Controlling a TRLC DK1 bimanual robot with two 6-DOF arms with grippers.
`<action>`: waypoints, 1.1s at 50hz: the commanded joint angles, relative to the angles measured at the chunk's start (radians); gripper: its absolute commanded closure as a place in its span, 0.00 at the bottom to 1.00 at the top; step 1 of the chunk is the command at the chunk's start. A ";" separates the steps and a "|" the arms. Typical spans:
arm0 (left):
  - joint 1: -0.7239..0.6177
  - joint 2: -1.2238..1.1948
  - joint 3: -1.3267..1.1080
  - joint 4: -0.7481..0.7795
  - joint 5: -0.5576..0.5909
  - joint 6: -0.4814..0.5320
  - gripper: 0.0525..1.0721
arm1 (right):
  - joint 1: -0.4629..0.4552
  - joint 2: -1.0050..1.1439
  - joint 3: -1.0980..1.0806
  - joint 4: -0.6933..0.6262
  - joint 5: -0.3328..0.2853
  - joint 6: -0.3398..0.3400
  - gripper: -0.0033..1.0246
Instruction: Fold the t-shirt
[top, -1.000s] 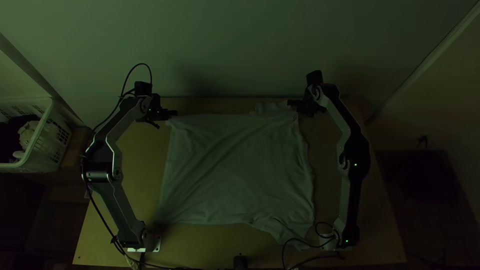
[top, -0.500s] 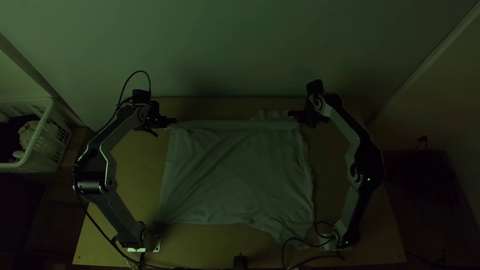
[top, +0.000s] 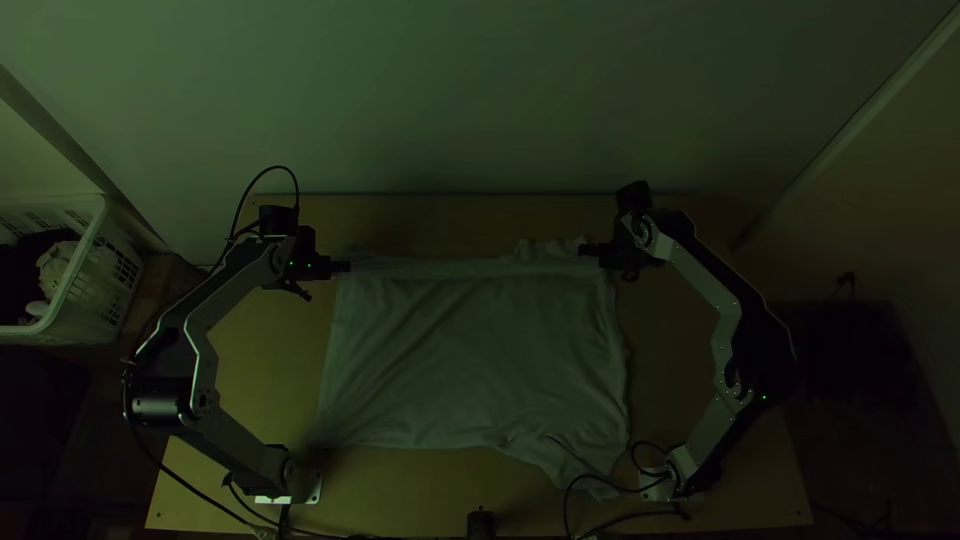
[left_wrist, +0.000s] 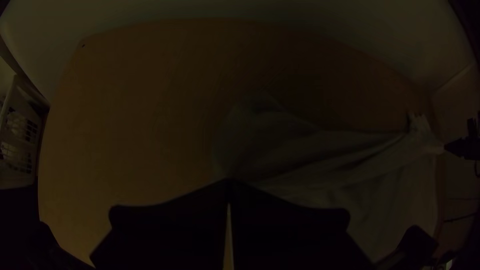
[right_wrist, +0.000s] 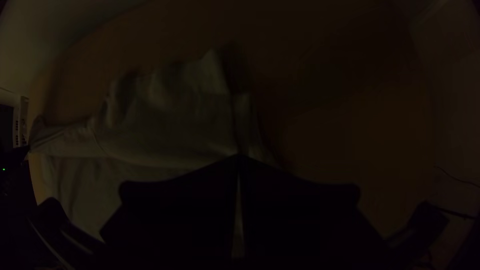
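T-shirt (top: 470, 350), its far part between left and right jaws' tips

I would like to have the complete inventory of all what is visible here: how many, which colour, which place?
T-shirt: 1, pale, spread on the table's middle, pinched near its far side
Table: 1, light wood, under the t-shirt
Plastic basket: 1, whitish, beyond the table's left side
Cloths: at least 2, dark and pale, in the basket
Cables: several, black, along the arms and near edge
Left arm, right arm: 2, silver-grey with black joints, based near left and near right
Left pincer, right pincer: 2, black, closed on the t-shirt's far part
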 joint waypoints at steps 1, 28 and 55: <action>0.003 -0.061 -0.073 0.013 0.002 0.020 0.98 | 0.009 -0.061 -0.066 0.009 0.016 -0.006 0.97; -0.003 -0.168 -0.249 0.056 0.017 0.034 0.98 | 0.033 -0.184 -0.295 0.051 0.023 -0.027 0.97; 0.009 -0.182 -0.346 0.142 0.017 0.043 0.97 | 0.049 -0.201 -0.465 0.132 0.049 -0.063 0.97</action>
